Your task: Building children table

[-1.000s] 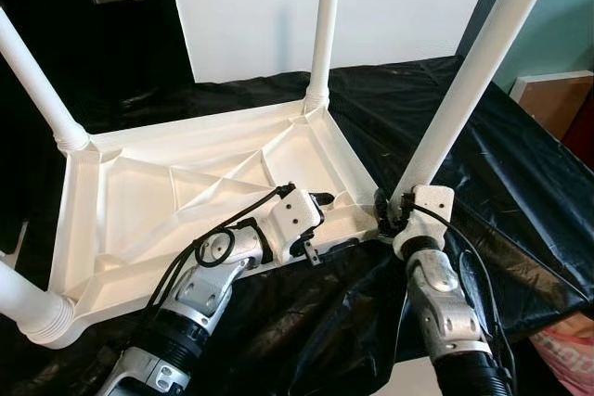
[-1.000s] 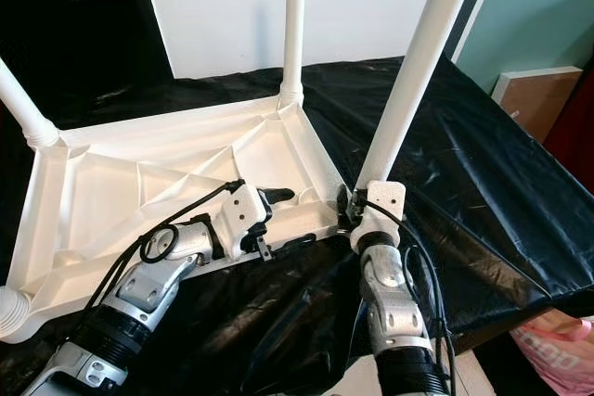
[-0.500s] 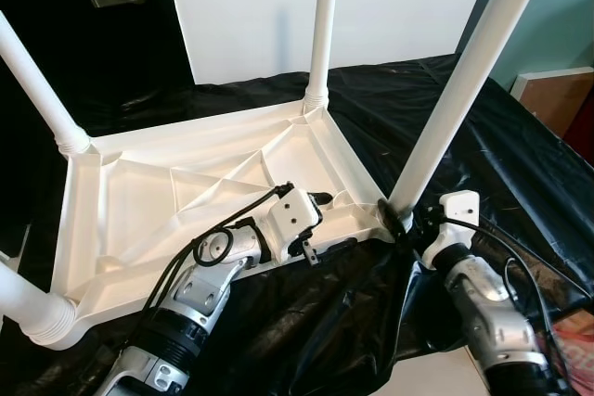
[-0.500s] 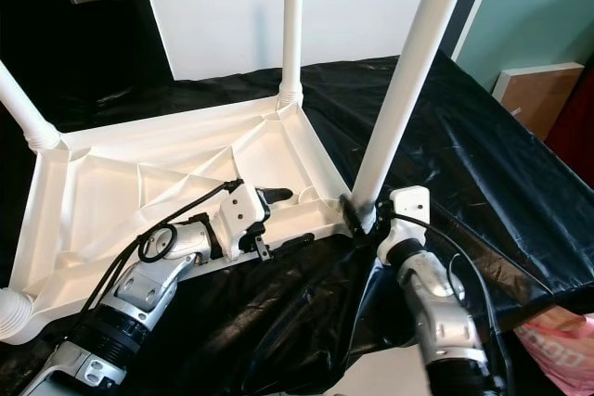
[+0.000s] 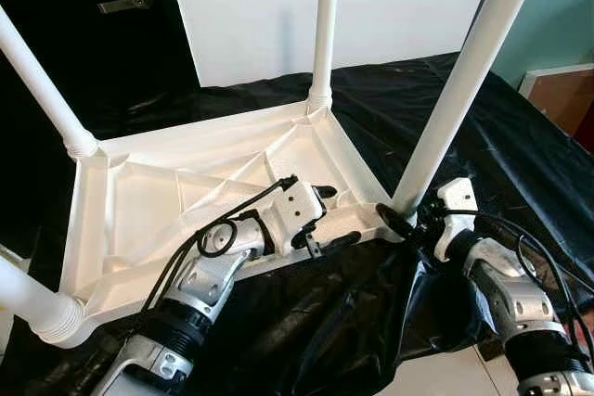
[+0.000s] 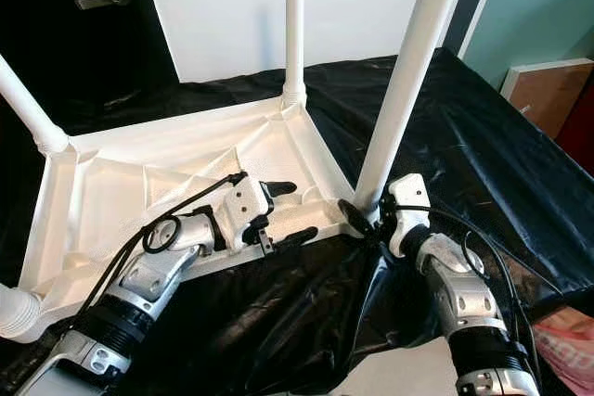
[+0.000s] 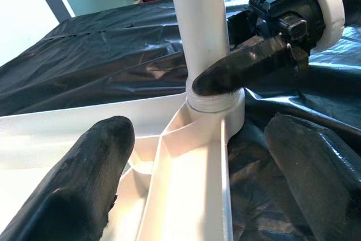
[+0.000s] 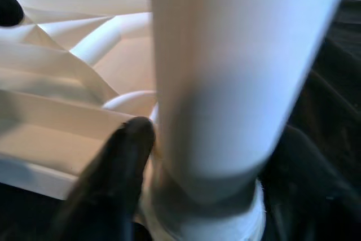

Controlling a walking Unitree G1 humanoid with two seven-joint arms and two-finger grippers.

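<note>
Black plastic sheeting carried the upside-down children's table with all four legs standing, the right gripper open around the near leg, the left gripper open astride the frame rim.

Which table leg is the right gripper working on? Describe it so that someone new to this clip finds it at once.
A white table lies upside down on black sheeting, its legs pointing up. The leg stands at the table's near right corner, closest to the teal wall. Unlike the others, it has the right gripper open round its base, with the left gripper straddling the table's edge beside it.
</note>
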